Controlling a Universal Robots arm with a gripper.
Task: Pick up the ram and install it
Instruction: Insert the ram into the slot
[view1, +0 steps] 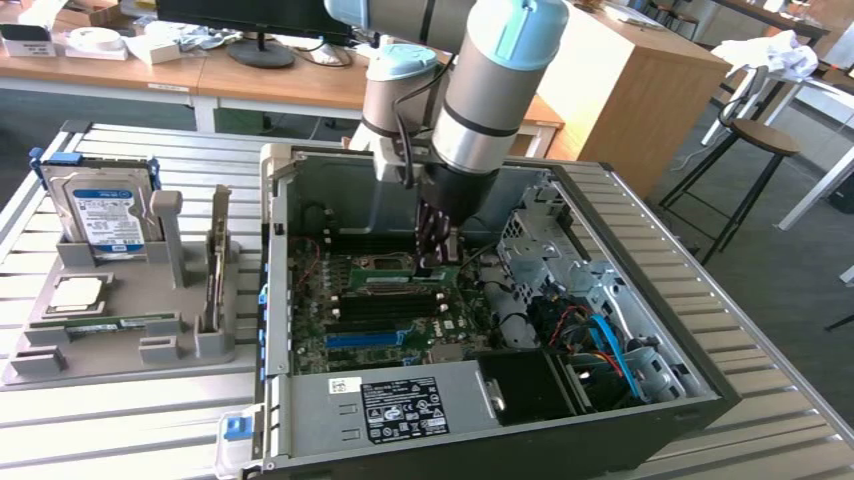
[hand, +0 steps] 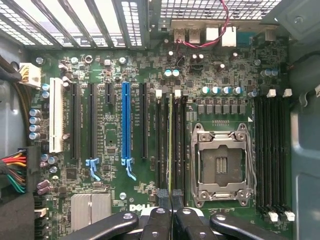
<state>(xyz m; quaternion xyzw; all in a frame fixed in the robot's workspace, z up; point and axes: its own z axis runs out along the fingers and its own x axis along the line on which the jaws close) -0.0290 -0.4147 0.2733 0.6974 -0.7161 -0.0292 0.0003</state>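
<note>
My gripper (hand: 171, 200) is shut on the ram (hand: 170, 145), a thin green stick seen edge-on. The ram runs along the black memory slots beside the empty processor socket (hand: 221, 165). Whether it is seated in a slot or just above one I cannot tell. In the exterior view the arm reaches down into the open computer case, and the gripper (view1: 430, 268) hangs right over the green motherboard (view1: 387, 300); the ram shows there on both sides of the dark fingers.
The case walls (view1: 641, 420), drive cage and cables surround the gripper. A blue card slot (hand: 125, 125) lies beside the memory slots. On the exterior view's left, a grey fixture tray (view1: 120, 350) holds a hard drive (view1: 104, 210), a processor chip (view1: 78, 293) and another green stick (view1: 120, 323).
</note>
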